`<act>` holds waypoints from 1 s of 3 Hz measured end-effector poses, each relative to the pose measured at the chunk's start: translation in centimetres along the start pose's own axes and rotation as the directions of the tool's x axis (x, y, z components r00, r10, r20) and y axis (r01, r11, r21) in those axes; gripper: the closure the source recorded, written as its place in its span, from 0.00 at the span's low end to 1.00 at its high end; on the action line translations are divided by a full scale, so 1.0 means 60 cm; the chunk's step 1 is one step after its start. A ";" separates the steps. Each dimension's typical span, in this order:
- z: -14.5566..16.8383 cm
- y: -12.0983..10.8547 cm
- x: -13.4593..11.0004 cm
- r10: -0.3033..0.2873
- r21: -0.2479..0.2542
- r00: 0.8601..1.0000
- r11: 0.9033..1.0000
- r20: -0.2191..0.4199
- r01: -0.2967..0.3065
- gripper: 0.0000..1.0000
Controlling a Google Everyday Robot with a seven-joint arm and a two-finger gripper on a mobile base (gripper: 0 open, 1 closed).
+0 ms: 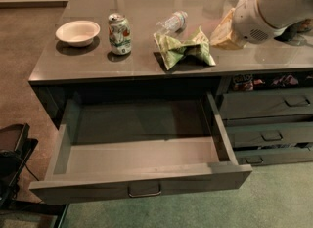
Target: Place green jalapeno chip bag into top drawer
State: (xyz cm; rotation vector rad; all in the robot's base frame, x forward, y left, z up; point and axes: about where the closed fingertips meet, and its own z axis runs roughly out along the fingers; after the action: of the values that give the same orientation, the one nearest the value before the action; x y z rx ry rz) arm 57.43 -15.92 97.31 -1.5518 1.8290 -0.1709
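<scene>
Hovering claw (221, 34) nr chip bag (185, 50); top drawer (93, 187) open.

My gripper (222, 34), a tan blur beside the green jalapeno chip bag (185, 49); my arm (276, 2) past the right edge.

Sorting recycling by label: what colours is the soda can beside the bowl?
Soda can: green and white, camera view. Gripper hovers beside the chip bag.
</scene>
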 end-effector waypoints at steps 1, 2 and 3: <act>0.012 0.000 -0.015 -0.066 0.029 0.998 0.997 0.016 0.066 0.81; 0.038 -0.003 -0.032 -0.138 0.051 0.989 0.989 0.044 0.136 0.58; 0.064 -0.008 -0.041 -0.186 0.056 0.981 0.982 0.056 0.183 0.35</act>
State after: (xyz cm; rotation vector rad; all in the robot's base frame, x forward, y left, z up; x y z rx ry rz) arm 60.10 -12.51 95.83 -1.6722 1.6213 -0.2519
